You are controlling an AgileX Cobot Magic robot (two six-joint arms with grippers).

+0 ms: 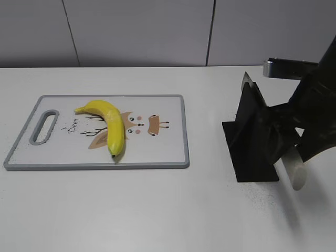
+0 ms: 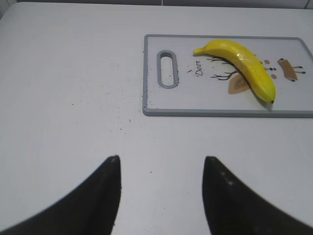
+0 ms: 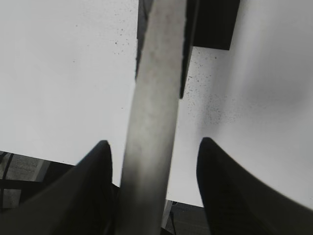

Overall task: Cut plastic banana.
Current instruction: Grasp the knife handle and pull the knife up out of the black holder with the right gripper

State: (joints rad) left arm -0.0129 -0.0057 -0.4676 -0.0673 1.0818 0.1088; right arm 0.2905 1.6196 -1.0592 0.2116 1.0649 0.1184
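The plastic banana point(image 1: 111, 125) is whole, bright yellow and curved. It lies on the white cutting board point(image 1: 168, 142), left of its middle, and also shows in the left wrist view point(image 2: 247, 68). A knife with a pale grey handle point(image 1: 297, 169) rests slanted in a black stand point(image 1: 252, 144) at the right. My right gripper point(image 3: 155, 143) is open with the knife handle point(image 3: 154, 98) between its fingers; the left finger is close to the handle and the right finger stands apart. My left gripper point(image 2: 161, 159) is open and empty over bare table, left of and nearer than the board point(image 2: 151, 98).
The cutting board has a grey rim and a handle slot point(image 1: 44, 126) at its left end, with a deer drawing under the banana. The white table point(image 1: 157, 210) bears small dark specks. A grey wall stands behind. The table's edge shows below my right gripper.
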